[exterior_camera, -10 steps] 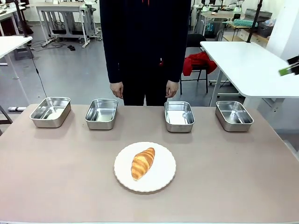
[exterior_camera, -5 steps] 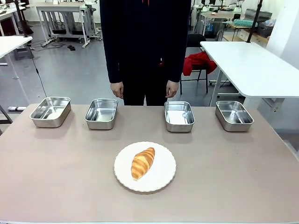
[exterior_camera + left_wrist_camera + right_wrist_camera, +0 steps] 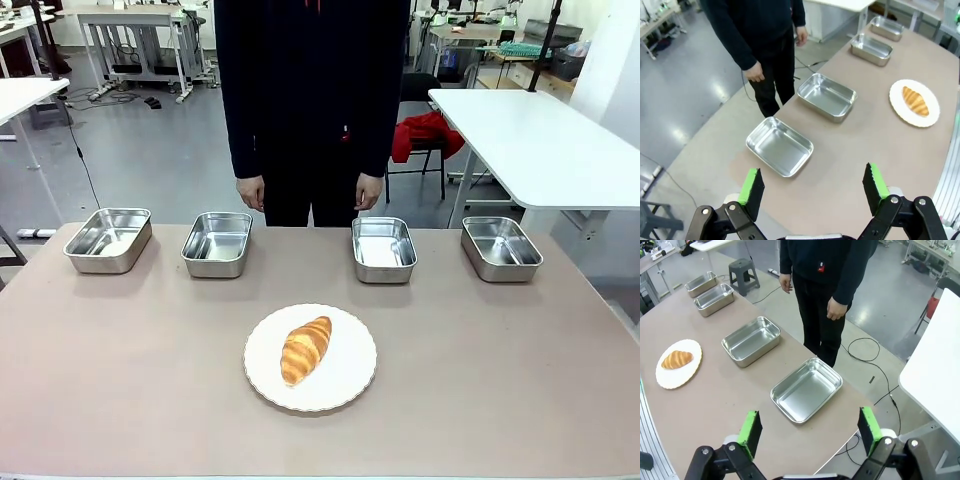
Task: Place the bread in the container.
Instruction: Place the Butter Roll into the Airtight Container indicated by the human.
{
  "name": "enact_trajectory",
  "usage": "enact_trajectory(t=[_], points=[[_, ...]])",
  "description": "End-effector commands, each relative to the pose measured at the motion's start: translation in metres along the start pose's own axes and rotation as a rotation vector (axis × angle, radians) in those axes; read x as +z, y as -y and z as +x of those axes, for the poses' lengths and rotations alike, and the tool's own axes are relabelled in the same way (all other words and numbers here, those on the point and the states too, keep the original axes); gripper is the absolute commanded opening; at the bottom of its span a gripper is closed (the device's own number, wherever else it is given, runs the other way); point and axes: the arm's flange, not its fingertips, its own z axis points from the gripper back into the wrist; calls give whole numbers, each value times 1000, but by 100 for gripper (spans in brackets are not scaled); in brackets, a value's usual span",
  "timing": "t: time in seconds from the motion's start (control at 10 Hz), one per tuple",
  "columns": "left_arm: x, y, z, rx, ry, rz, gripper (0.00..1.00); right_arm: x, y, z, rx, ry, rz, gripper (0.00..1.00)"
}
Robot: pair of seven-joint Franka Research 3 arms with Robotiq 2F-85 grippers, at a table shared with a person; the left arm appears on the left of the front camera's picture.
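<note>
The left tool (image 3: 812,182) and right tool (image 3: 809,425) hang spread and empty over the table's opposite ends. The croissant (image 3: 305,349) lies on a white plate (image 3: 350,385) mid-table toward the near edge, likely staged for pickup. Four steel pans (image 3: 216,243) line the far edge, open to receive it.

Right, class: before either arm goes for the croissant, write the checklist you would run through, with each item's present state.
1. Golden-brown ridged croissant lies free on the round white plate: ok.
2. Four shiny rectangular steel pans stand empty: ok.
3. Which pan is the target: cannot tell.
4. Left gripper open: ok.
5. Right gripper open: ok.
6. Person's hands hang behind the brown table, off the pans: ok.
</note>
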Motion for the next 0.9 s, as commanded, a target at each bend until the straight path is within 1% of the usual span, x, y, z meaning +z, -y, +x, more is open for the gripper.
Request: enact_trajectory(t=[0.0,0.4,0.6,0.7,0.8], points=[[-3,5,0,17,47,10,100,3,3,3,33,33,1,100],[-6,9,6,77,29,59,100,4,1,3,25,24,3,100],[-5,10,7,83,-1,88,100,4,-4,6,33,15,-1,100],[-5,9,9,119,30,107,100,3,0,3,7,0,-3,100],[-2,1,6,67,6,59,100,3,0,3,7,0,-3,100]])
